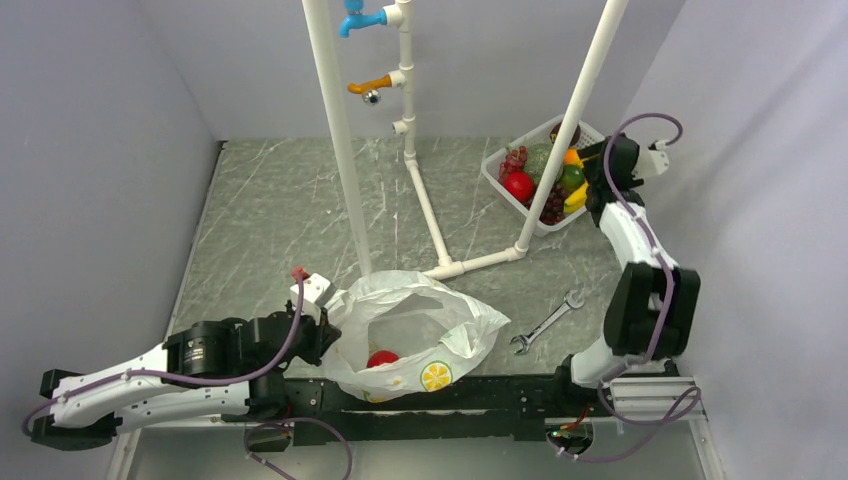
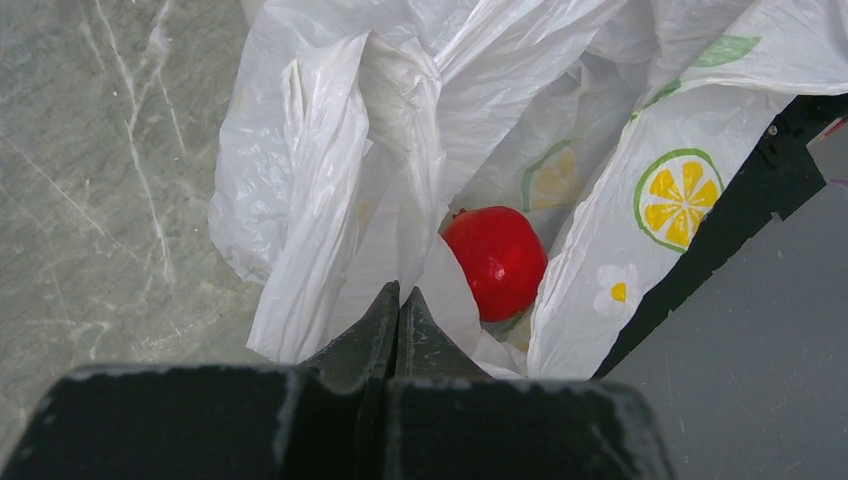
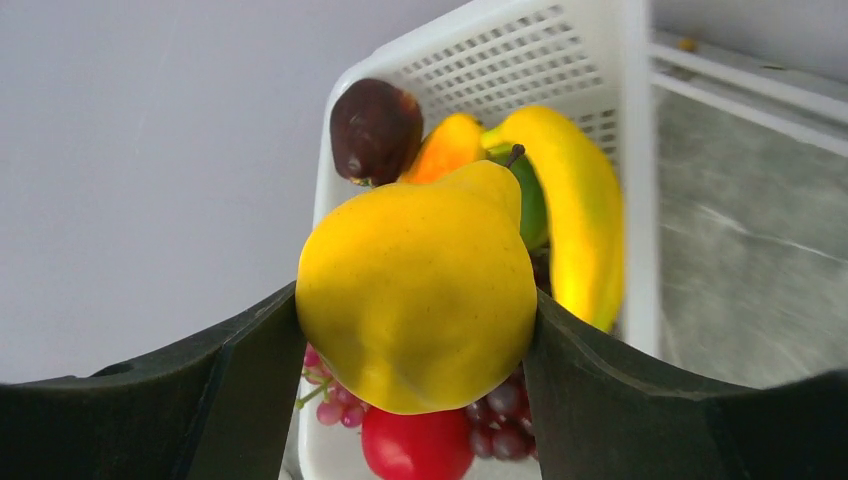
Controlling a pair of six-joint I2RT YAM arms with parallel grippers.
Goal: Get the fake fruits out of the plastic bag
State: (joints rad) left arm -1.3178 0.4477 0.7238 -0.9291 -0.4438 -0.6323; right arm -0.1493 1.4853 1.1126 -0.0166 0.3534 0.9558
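Note:
The plastic bag point(image 1: 455, 320) lies open near the front edge, white with lemon prints. One red apple point(image 1: 381, 358) sits inside it, also seen in the left wrist view point(image 2: 497, 260) past the bag point(image 2: 330, 150) wall. My left gripper point(image 1: 325, 335) is at the bag's left rim, its jaws point(image 2: 400, 292) shut on a fold of the film. My right gripper point(image 1: 584, 194) hangs over the white basket point(image 1: 497, 172), shut on a yellow fake fruit point(image 3: 415, 290) that fills the gap between both fingers point(image 3: 250, 390).
The basket point(image 3: 520, 60) holds a banana point(image 3: 580, 220), a red apple point(image 3: 418, 445), grapes, an orange fruit and a dark fruit. A wrench point(image 1: 546, 322) lies right of the bag. A white pipe frame point(image 1: 340, 140) with taps stands mid-table. Grey walls enclose three sides.

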